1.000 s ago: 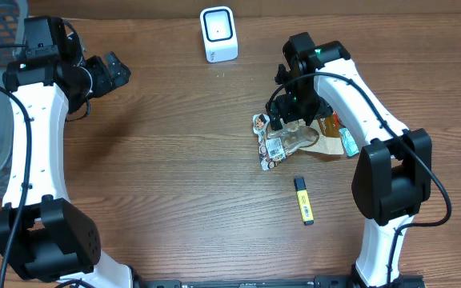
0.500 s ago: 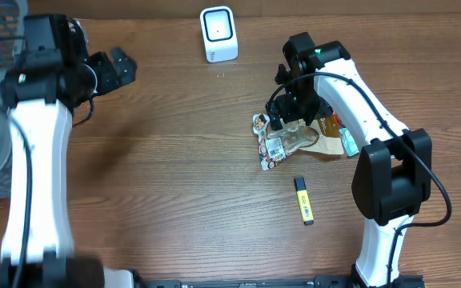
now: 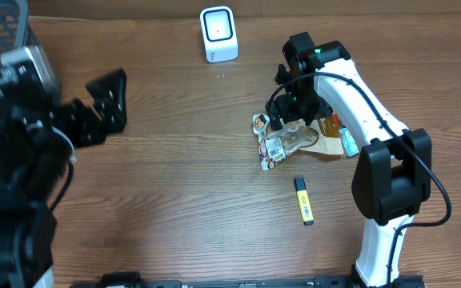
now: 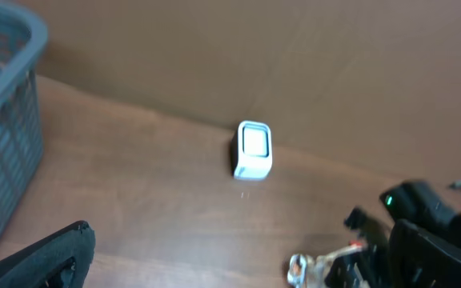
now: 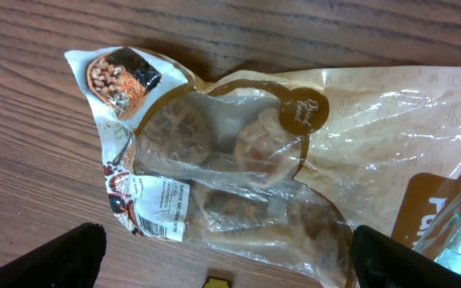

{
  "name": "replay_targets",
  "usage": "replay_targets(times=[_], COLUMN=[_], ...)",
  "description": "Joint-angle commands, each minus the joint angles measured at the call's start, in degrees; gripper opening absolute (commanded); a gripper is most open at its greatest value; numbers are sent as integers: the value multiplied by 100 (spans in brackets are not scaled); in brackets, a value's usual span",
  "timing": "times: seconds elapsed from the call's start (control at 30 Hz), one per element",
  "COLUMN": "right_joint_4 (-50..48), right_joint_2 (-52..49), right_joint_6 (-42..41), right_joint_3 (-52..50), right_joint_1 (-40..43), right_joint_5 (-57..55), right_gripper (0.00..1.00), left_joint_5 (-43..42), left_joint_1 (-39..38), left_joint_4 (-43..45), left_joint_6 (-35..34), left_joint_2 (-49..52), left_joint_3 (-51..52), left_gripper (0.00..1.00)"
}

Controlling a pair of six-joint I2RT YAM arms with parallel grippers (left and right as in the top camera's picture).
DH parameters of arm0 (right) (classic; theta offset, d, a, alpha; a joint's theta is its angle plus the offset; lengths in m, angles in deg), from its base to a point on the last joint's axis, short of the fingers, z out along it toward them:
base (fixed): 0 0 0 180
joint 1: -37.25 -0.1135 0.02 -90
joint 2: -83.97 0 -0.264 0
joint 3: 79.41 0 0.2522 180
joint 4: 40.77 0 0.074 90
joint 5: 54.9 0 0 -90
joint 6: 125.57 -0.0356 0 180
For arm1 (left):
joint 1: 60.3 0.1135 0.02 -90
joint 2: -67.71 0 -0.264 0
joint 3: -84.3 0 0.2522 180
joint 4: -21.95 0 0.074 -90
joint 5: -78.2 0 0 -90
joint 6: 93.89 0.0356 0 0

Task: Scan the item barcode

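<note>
My right fingers (image 5: 69,258) are spread wide and empty above the snack bag (image 5: 238,168). The bag lies flat on the desk (image 3: 174,176), to the right of the white scanner (image 3: 218,34) and nearer my base, with its white label facing up. My left fingers (image 3: 110,90), also wide and empty, hang well left of the scanner. A yellow marker (image 3: 303,200) lies farther from the scanner than the bag.

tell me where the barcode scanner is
In the overhead view the white barcode scanner stands near the table's far edge, up and left of the snack bag.
</note>
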Motion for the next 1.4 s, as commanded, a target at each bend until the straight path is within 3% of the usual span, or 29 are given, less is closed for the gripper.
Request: replay_targets(times=[0.0, 0.27, 0.5, 0.57, 0.67, 0.83, 0.87, 0.97, 1.13, 1.37], right_joint_4=[-13, -13, -15, -15, -15, -15, -15, -15, -13, -13], right_joint_2=[9, 9, 9, 9, 9, 9, 9, 9, 9, 9], right_joint_6=[-17, -17, -17, -17, -17, -17, -17, -17, -17, -17], right_joint_3=[-46, -46, -46, -46, -46, -46, -46, -46, -46, -46], right_joint_1=[26, 26, 26, 26, 26, 26, 26, 26, 26, 26], right_joint_5=[33, 33, 33, 33, 33, 33, 33, 33, 33, 33], right_gripper=[100, 100, 100, 100, 100, 100, 100, 100, 100, 100], left_joint_5=[37, 37, 365, 354, 96, -352, -428, -420, -332, -111], left_joint_1=[11, 136, 144, 144, 144, 144, 144, 144, 140, 48], left_joint_4=[-37, -216, -195, 223, 1578, 4249, 5169, 6317, 7138, 6417], left_joint_6=[-35, -35, -17, -22, -63, -61, -59, -52, -13, 201], left_joint_2=[-503, -2114, -3473, -3838, -4520, -5239, -5429, -5674, -5858, -5858], left_joint_3=[981, 3860, 5580, 5963, 6566, 7383, 7665, 8096, 8793, 9044], left_gripper=[100, 100, 100, 100, 100, 100, 100, 100, 100, 100])
